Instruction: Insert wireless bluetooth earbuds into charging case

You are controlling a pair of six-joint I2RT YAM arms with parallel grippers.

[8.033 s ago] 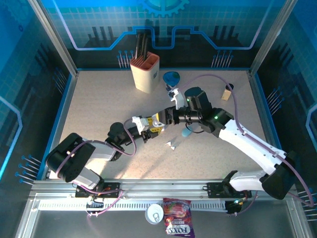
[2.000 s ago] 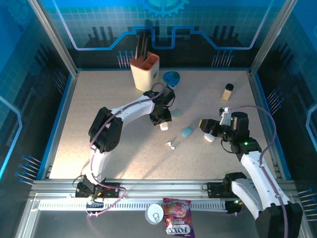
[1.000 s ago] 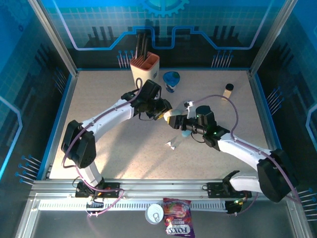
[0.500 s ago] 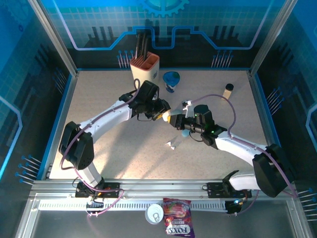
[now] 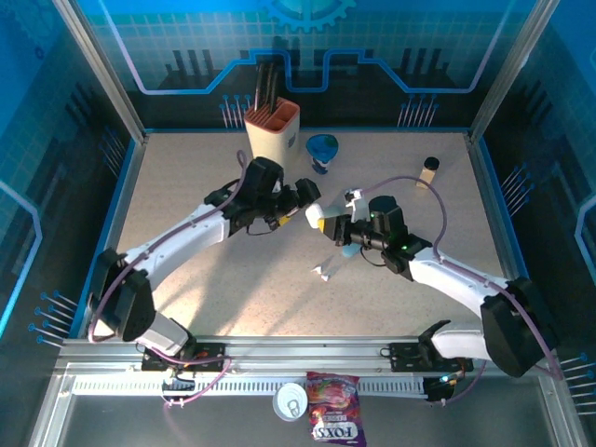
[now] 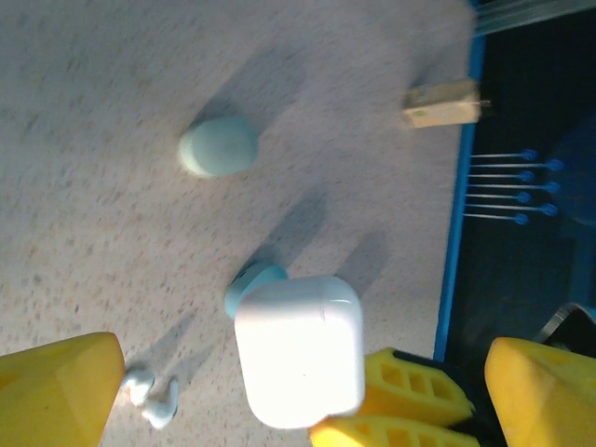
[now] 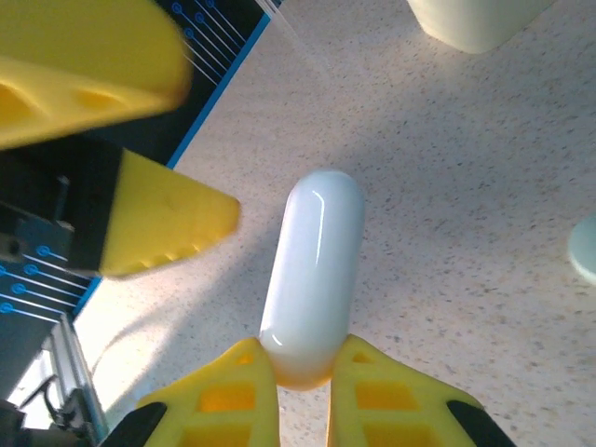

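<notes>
Charging case (image 7: 314, 265) sits clamped in right claw (image 7: 303, 361).

In my right gripper (image 7: 300, 371), the white charging case (image 7: 315, 251) is partly hidden
Its near end disappears between the yellow fingers (image 7: 223, 396); my left gripper (image 7: 209, 140) is a blur beside it, the top edge crops a cream container (image 7: 475, 19), and the earbuds (image 6: 156, 399) lie on the table.
</notes>
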